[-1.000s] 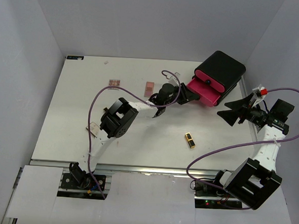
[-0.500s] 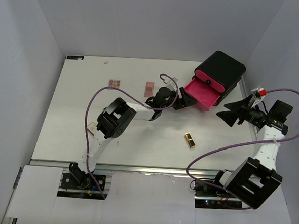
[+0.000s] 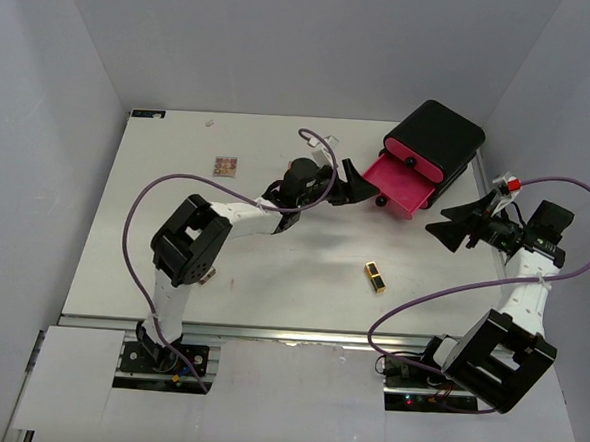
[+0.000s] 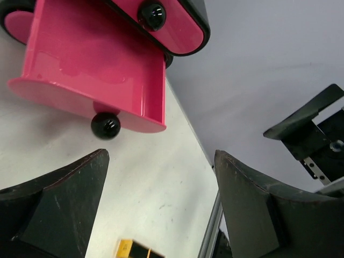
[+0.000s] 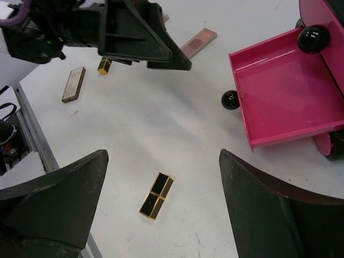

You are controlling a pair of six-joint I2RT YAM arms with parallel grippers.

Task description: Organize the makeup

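Loose makeup lies on the white table. A black-and-gold lipstick [image 3: 376,277] lies near the middle, and it shows under my open right gripper [image 5: 163,154] as the lipstick [image 5: 157,195]. A small palette [image 3: 225,165] sits far left. The right wrist view also shows a tan-pink palette [image 5: 199,38], a brown case [image 5: 73,84] and a second lipstick [image 5: 105,65]. My left gripper [image 3: 362,190] is open and empty, just left of the pulled-out pink drawer [image 3: 403,183]. In the left wrist view the drawer [image 4: 91,70] looks empty, its black knob [image 4: 105,125] just ahead of my left gripper [image 4: 161,209].
The black box [image 3: 435,139] with pink drawers stands at the back right; its upper drawer [image 4: 177,27] is closed. My right gripper [image 3: 457,226] hovers in front of the box, near the table's right edge [image 4: 207,236]. Purple cables loop over both arms.
My left gripper has opened, come off the drawer's knob and drawn back slightly left. Its elbow has swung left. The right arm has barely moved.
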